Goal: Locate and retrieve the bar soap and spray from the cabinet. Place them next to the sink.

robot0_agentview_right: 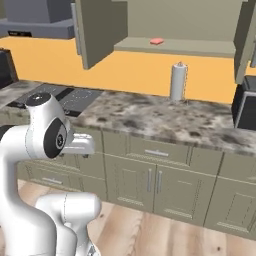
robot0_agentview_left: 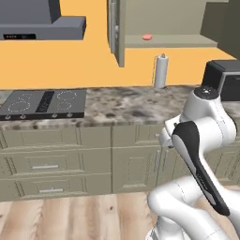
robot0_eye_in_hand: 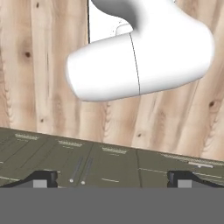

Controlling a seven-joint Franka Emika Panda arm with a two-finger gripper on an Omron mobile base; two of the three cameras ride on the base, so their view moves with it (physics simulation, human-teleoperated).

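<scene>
The bar soap (robot0_agentview_right: 157,41) lies on the shelf of the open cabinet (robot0_agentview_right: 175,46), at eleven o'clock above the paper towel roll (robot0_agentview_right: 178,81) on the counter (robot0_agentview_right: 150,120). Nothing is retrieved yet. The gripper (robot0_eye_in_hand: 113,178), low by the base cabinets (robot0_eye_in_hand: 65,157), is spread wide and empty.

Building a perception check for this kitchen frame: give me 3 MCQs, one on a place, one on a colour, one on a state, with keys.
1. Where does the bar soap lie?
A. on the stovetop
B. on the cabinet shelf
C. on the floor

2. What colour is the wall behind the counter?
A. orange
B. blue
C. white

3. How do the cabinet doors stand?
A. shut
B. open
C. removed

Key:
1 B, the pink block rests on the inner shelf, above the paper towel roll.
2 A, an orange band runs behind the roll.
3 B, the door is swung outward and the shelf is exposed.
</scene>
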